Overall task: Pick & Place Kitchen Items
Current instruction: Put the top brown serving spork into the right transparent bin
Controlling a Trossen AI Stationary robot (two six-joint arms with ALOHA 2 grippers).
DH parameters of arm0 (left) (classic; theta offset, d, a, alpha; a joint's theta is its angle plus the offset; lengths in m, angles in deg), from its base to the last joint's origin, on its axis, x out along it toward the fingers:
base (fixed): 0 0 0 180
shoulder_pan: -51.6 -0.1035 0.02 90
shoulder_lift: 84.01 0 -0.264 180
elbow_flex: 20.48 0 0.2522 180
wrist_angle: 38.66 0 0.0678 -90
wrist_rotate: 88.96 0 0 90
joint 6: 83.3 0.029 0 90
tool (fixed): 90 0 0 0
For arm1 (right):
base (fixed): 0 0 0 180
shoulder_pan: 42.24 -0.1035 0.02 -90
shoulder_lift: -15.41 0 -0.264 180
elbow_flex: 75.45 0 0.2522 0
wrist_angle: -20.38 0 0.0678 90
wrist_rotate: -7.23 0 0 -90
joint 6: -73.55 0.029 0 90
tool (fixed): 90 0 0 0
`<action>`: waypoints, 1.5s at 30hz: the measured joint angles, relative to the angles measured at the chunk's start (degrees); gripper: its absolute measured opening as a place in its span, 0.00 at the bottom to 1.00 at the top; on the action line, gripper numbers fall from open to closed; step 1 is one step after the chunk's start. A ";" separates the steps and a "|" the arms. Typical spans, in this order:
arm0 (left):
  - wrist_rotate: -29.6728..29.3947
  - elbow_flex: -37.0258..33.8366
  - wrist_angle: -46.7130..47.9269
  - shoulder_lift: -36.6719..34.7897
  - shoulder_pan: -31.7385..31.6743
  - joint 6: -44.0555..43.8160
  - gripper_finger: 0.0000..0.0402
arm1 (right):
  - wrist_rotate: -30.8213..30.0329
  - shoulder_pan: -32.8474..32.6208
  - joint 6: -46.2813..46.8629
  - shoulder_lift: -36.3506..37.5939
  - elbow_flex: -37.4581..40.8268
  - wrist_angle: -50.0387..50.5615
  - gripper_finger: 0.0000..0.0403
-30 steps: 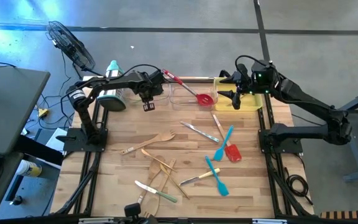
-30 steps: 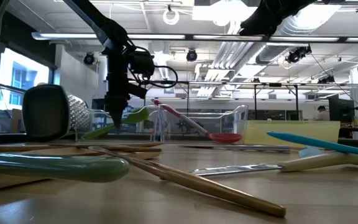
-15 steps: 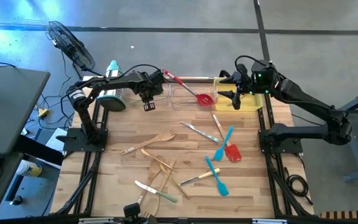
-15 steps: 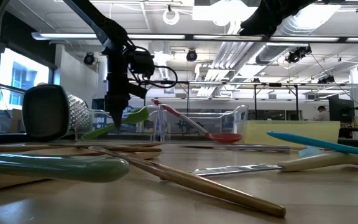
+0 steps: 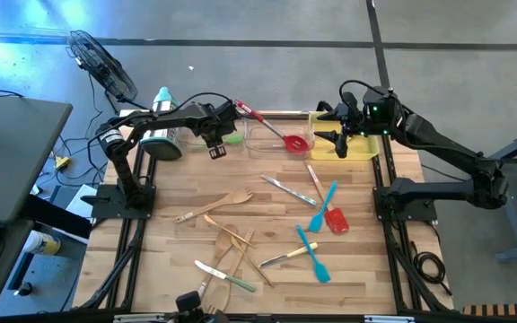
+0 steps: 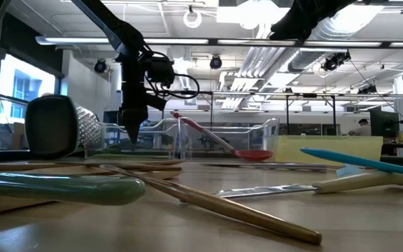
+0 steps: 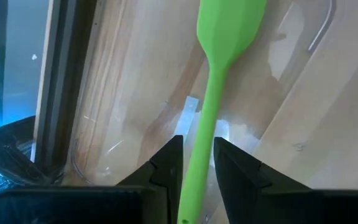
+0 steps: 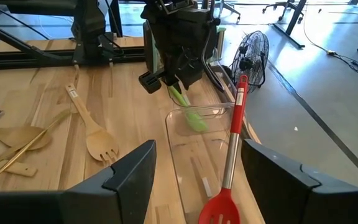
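A green spatula [image 7: 213,93] lies in the left clear tray [image 5: 206,136] at the table's far edge. Its head [image 5: 232,137] points toward the table's right. My left gripper [image 7: 197,148] hangs over the tray, pointing steeply down. It is open, with a finger on either side of the spatula's handle and a narrow gap on each side. A red slotted spoon [image 5: 281,133] leans in the second clear tray [image 5: 276,148], its handle over the far rim. My right gripper [image 5: 323,135] waits open above the yellow tray [image 5: 362,148].
A steel grater [image 5: 162,136] with a teal handle lies left of the trays. On the table's near half lie loose utensils: a wooden fork [image 5: 214,205], blue spatulas [image 5: 322,205], a red spatula [image 5: 334,218], knives [image 5: 287,190] and wooden spoons [image 5: 232,242].
My left gripper has let go of the green spatula and rolled a little about its own axis. The spatula, held tilted with its head raised a moment ago, has dropped and lies low in the clear tray. The right arm has kept still.
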 joint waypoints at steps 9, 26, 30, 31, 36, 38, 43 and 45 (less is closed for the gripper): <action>-0.71 0.41 1.36 -0.98 0.02 0.28 0.22 | -0.02 0.00 -0.02 0.00 0.00 -0.14 0.57; 6.07 21.25 19.06 -1.42 5.89 -3.49 0.22 | 0.39 0.00 -0.55 -0.02 0.00 0.84 0.57; 10.54 26.29 25.09 -1.42 8.57 -8.58 0.22 | 0.42 0.00 -0.55 -0.02 0.00 0.87 0.57; 12.37 27.23 26.76 -1.42 9.20 -9.60 0.22 | 0.42 0.00 -0.55 -0.02 0.00 0.87 0.57; 20.45 28.87 31.83 -1.42 12.81 -18.36 0.22 | 0.42 0.00 -1.03 -0.02 0.00 0.87 0.57; 24.05 28.85 33.59 -1.40 14.36 -22.02 0.22 | 0.45 0.00 -1.16 -0.16 0.00 0.78 0.57; 30.77 28.85 34.69 -1.40 19.88 -25.02 0.22 | 3.15 -0.03 -1.29 -0.41 0.00 0.67 0.57; 29.92 28.85 35.46 -1.40 22.35 -25.05 0.22 | 4.24 -0.15 -1.29 -0.82 0.00 0.68 0.57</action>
